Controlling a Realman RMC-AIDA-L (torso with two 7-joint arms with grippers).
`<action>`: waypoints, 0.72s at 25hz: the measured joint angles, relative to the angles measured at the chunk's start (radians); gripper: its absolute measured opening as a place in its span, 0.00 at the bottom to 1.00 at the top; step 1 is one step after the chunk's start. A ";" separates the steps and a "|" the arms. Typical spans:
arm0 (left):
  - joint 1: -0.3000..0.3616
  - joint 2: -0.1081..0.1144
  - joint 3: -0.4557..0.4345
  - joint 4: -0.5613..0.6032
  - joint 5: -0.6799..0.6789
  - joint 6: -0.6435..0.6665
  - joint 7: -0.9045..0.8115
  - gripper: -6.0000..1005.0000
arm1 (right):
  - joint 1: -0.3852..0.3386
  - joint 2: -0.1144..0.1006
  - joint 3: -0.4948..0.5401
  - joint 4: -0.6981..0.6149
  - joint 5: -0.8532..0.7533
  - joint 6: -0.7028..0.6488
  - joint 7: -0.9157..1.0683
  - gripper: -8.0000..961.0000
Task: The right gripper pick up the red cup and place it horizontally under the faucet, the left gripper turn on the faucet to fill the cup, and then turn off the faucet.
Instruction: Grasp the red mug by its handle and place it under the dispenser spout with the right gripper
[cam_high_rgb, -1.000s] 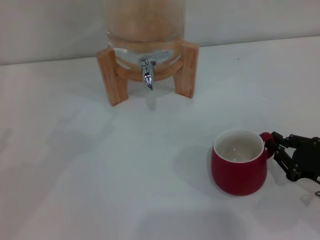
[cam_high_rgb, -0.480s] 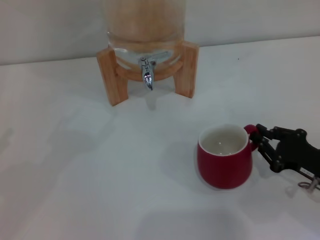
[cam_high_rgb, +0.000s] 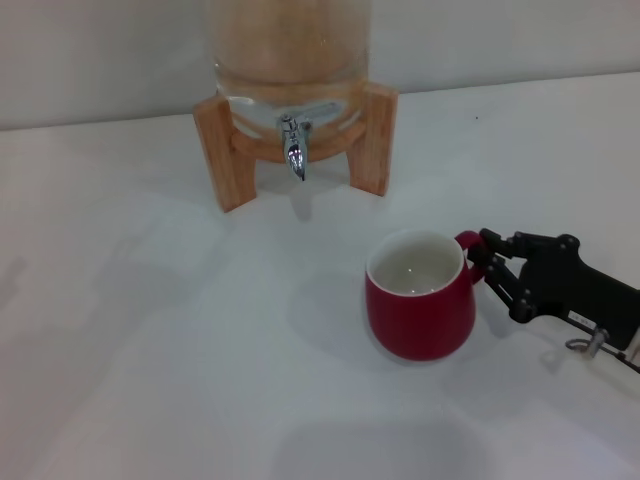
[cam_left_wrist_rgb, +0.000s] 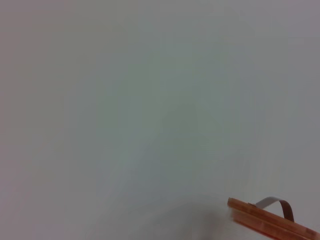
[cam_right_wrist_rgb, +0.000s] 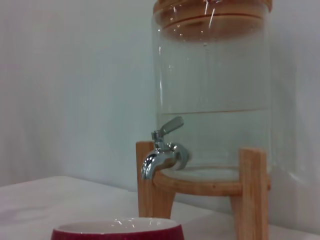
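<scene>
Here the red cup (cam_high_rgb: 420, 300) is held upright just above the white table (cam_high_rgb: 150, 330)

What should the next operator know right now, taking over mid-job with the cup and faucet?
Right gripper: shut on the red cup by its handle; cup upright, right of and nearer than the faucet.
Left gripper: not in view; its wrist camera shows only bare wall and an edge of the jar's wooden lid.
Done: cup grasped.
Left: bring the cup under the spout, open the faucet lever, fill, close it. The glass jar holds water.
</scene>
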 joint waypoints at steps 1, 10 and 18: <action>0.000 0.000 0.000 -0.001 0.000 0.000 0.000 0.87 | 0.005 0.000 0.000 0.000 -0.001 -0.003 0.000 0.15; 0.001 0.000 0.002 0.000 0.003 -0.003 0.001 0.87 | 0.046 0.008 0.002 0.002 0.000 -0.066 -0.013 0.15; 0.007 0.000 -0.013 0.001 0.046 0.021 -0.005 0.87 | 0.087 0.014 0.005 0.016 0.000 -0.116 -0.018 0.15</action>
